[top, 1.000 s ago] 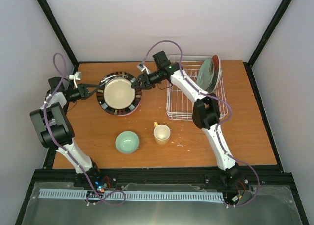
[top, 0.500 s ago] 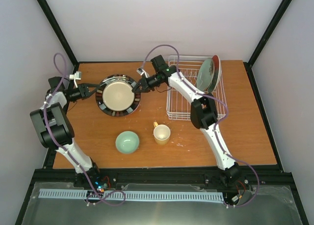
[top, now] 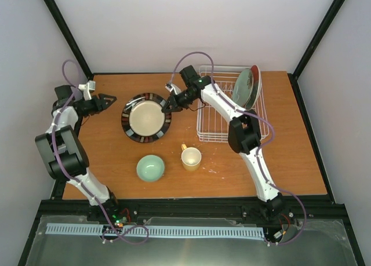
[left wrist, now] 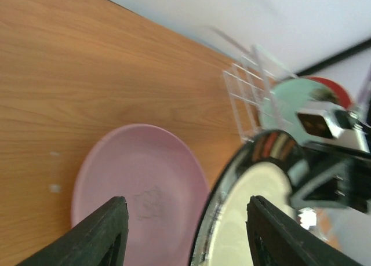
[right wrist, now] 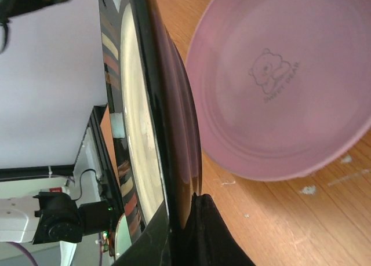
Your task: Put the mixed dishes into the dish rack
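The dark plate with the cream centre (top: 146,117) is tilted up off the table, and my right gripper (top: 170,102) is shut on its right rim. In the right wrist view that rim (right wrist: 168,133) is pinched between the fingers (right wrist: 211,237). The pink plate (right wrist: 284,86) lies flat on the table beneath it. My left gripper (top: 107,98) stands open to the left of the dark plate, apart from it. Its wrist view shows the pink plate (left wrist: 145,185) and the dark plate (left wrist: 255,214) beyond the open gripper (left wrist: 186,200). The white dish rack (top: 211,127) holds a mint-green plate (top: 244,87) and a red plate (top: 255,83) upright.
A mint-green bowl (top: 151,167) and a cream-yellow mug (top: 191,157) stand on the wooden table in front of the plates. The black frame posts run along the table's left and right edges. The right arm reaches across the rack's left side.
My left gripper has let go of the dark plate, opened and pulled back to the left. My right gripper has shut on the plate's right rim, and the plate has shifted right.
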Controlling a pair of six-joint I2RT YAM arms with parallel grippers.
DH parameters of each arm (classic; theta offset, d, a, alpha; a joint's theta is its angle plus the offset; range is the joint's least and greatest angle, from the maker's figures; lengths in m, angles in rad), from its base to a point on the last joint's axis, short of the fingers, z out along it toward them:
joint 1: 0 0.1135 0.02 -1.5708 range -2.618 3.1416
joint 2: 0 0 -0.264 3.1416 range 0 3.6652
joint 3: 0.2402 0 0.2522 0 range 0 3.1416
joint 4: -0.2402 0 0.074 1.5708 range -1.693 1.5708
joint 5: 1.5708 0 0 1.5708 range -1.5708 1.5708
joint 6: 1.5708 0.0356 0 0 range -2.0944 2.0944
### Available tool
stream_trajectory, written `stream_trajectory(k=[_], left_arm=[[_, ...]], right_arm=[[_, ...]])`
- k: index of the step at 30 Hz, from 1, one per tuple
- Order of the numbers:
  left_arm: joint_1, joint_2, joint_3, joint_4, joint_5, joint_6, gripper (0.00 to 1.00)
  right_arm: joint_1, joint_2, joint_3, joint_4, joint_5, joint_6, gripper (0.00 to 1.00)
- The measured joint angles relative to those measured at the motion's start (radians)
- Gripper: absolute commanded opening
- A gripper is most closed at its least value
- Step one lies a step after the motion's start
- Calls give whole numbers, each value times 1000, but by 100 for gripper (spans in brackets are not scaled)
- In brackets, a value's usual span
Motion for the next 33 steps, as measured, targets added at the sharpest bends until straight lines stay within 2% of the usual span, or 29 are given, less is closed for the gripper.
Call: stream_trajectory(k=[6, 12, 18, 25, 29, 33], left_arm=[[0, -140, -7, 98, -274, -82, 60], [0, -251, -27, 148, -422, -103, 59], [0, -269, -55, 144, -505, -95, 59], [0, -276, -82, 140, -533, -95, 58], [0, -275, -82, 142, -536, -95, 57], [0, -266, -82, 142, -538, -95, 57]], right_arm=[[-2, -50, -20, -26, 102, 2, 3], [-17, -131, 14, -41, 301, 24, 3], [-99, -309, 11, -44, 565, 28, 3], [-240, -586, -140, -34, 896, 31, 3], [-307, -648, -195, -72, 1063, 35, 3], [-324, -652, -257, -112, 1184, 35, 3]])
